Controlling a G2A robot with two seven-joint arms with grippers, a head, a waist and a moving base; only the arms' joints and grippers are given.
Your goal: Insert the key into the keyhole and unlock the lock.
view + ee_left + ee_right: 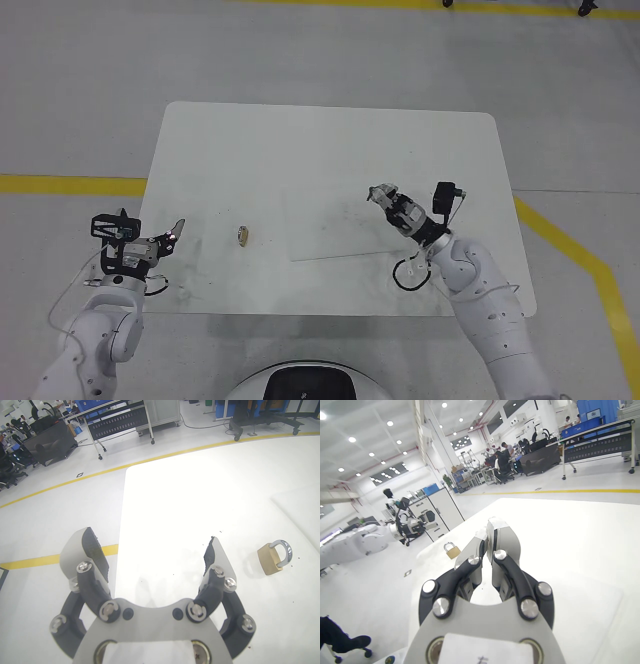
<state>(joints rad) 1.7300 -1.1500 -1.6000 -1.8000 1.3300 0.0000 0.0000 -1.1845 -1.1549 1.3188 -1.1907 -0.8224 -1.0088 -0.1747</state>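
Note:
A brass padlock [243,235] with a silver shackle stands upright on the white table [330,130], left of the middle. My left gripper [168,238] hovers at the table's left edge, a short way left of the padlock [273,558]; it [152,545] is open with nothing between its fingers. My right gripper [380,193] is held above the table's right half, pointing towards the table's far left corner. It [491,527] is shut, and a small pale metal piece pinched at the fingertips looks like the key, mostly hidden.
A thin white sheet [330,225] lies flat on the table between the padlock and the right arm. A black cable loop [408,272] hangs by the right wrist. The table's left edge runs under the left gripper.

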